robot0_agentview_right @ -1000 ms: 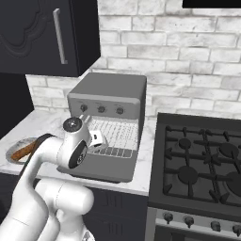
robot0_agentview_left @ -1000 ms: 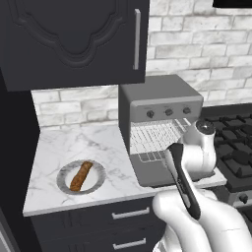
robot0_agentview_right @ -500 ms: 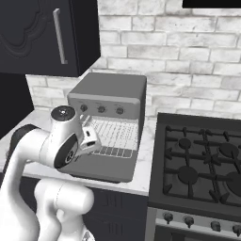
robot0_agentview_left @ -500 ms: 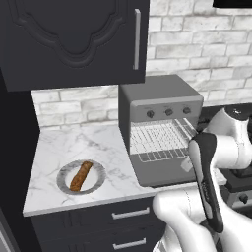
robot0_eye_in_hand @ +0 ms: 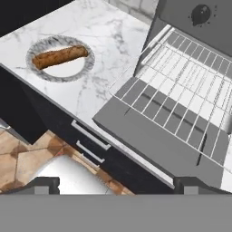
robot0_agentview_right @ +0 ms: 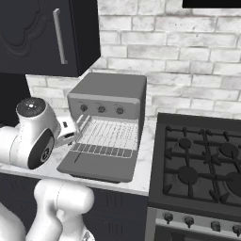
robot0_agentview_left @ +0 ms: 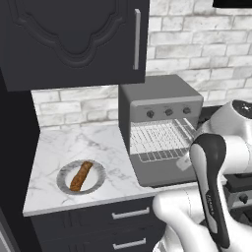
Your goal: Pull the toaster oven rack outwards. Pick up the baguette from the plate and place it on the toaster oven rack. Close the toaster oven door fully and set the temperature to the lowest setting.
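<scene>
The grey toaster oven (robot0_agentview_left: 160,98) stands on the marble counter with its door (robot0_agentview_left: 157,175) dropped flat. The wire rack (robot0_agentview_left: 156,140) is slid out over the door (robot0_eye_in_hand: 149,140). To its left, the brown baguette (robot0_agentview_left: 81,175) lies on the grey-rimmed plate (robot0_agentview_left: 61,178). My gripper (robot0_agentview_right: 70,132) hovers off the oven's front left corner, above the counter's edge. In the hand view its fingertips stand far apart with nothing between them, so the gripper (robot0_eye_in_hand: 118,185) is open. That view looks down on the baguette (robot0_eye_in_hand: 59,56), the plate (robot0_eye_in_hand: 86,68) and the rack (robot0_eye_in_hand: 181,104).
A black stove (robot0_agentview_right: 202,160) with burner grates adjoins the oven on the right. A dark wall cabinet (robot0_agentview_left: 74,39) hangs over the counter (robot0_agentview_left: 74,145). Dark drawers (robot0_eye_in_hand: 90,145) sit below the counter edge. A brick wall runs behind.
The gripper has opened wide and backed away from the rack's front edge toward the oven's left side. The arm's elbow has swung right. The rack stays pulled out.
</scene>
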Robot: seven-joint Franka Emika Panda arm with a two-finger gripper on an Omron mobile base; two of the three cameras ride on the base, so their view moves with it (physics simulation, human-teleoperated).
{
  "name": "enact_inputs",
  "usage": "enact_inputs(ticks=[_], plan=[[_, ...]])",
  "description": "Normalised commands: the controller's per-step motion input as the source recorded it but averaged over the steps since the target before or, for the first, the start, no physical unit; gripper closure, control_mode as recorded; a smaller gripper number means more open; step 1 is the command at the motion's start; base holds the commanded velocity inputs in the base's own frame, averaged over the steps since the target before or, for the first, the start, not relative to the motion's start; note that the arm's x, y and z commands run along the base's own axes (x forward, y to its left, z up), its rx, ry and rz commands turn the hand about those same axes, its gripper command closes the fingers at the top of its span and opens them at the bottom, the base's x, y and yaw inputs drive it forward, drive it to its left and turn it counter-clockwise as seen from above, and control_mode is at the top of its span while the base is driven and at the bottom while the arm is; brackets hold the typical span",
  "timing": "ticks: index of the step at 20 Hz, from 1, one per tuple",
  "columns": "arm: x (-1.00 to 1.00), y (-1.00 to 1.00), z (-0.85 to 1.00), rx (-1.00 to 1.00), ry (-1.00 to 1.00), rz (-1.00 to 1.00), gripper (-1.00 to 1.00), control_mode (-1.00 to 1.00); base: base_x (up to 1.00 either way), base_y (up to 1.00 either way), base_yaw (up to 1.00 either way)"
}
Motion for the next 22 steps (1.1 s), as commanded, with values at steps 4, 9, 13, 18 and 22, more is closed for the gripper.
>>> enact_inputs(ticks=[4,9,13,18,22], plan=[[0.01,0.67,0.00,0.06,-0.12,0.00,-1.00,-1.00,0.00,0.00,0.00],[0.00,0.51,0.00,0.19,0.06,0.00,-1.00,-1.00,0.00,0.00,0.00],[0.00,0.62,0.00,0.12,0.26,-0.04,-1.00,-1.00,0.00,0.00,0.00],[-0.06,0.54,-0.15,0.04,0.18,-0.29,-1.00,-1.00,0.00,0.00,0.00],[-0.03,0.33,-0.14,0.08,0.01,-0.32,-1.00,-1.00,0.00,0.00,0.00]])
